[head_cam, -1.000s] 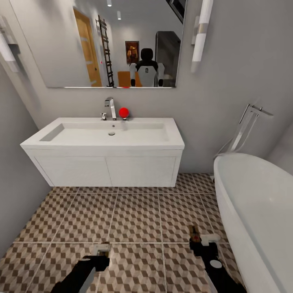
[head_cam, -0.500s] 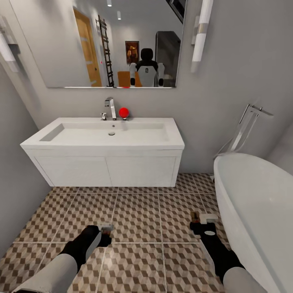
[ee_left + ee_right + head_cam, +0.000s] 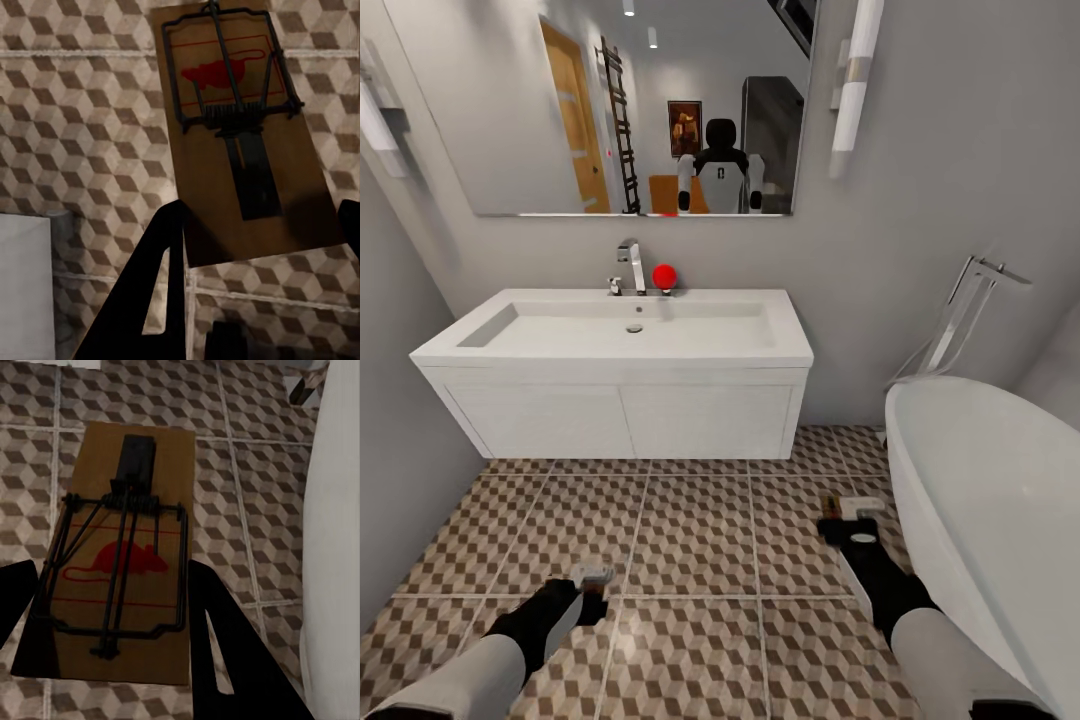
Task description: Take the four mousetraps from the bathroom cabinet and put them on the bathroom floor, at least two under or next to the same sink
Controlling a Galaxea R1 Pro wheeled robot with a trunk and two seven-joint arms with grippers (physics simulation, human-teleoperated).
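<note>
Mousetraps: two, one in each of my pincers, both held above the bathroom floor (image 3: 690, 540).
Sink (image 3: 625, 335): straight ahead, well beyond both arms; right arm nearer its underside.
Left trap (image 3: 236, 127): clamped in my left gripper (image 3: 592, 578), long axis running out along the fingers.
Right trap (image 3: 124, 562): clamped in my right gripper (image 3: 844, 512), beside the bathtub (image 3: 1000, 500).
Arms: both stretched forward and low.

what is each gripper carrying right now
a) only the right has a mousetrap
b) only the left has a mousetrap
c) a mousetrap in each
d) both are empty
c) The left wrist view shows a tan mousetrap between the left gripper fingers, and the right wrist view shows another mousetrap held in the right gripper, both above the bathroom floor.
</note>
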